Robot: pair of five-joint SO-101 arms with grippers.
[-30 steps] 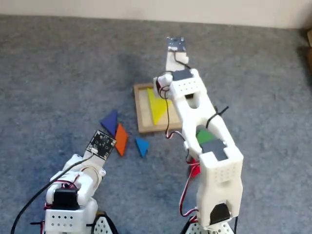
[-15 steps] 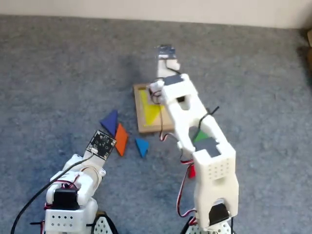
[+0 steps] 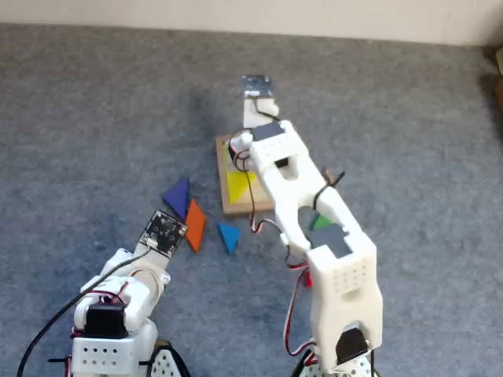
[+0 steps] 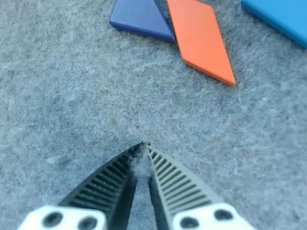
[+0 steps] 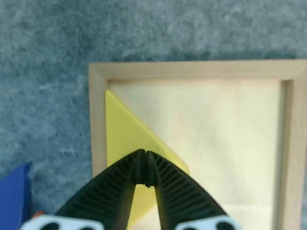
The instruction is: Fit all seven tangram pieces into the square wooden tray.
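Shift: right arm (image 3: 302, 184) has swung left over the tray (image 3: 222, 177); yellow triangle (image 3: 238, 185) has slid to its left wall.
Right gripper (image 5: 143, 154): clenched, tips over the yellow triangle, grasping nothing.
Left gripper (image 4: 143, 146): clenched, empty, near orange (image 3: 195, 224).
Done: one piece in.
To go: navy (image 3: 178, 196), orange lie left of the tray, blue in front of it; green (image 3: 322, 222) under the arm.
Hidden: green half covered; red (image 3: 310, 275) hard to tell from wiring.
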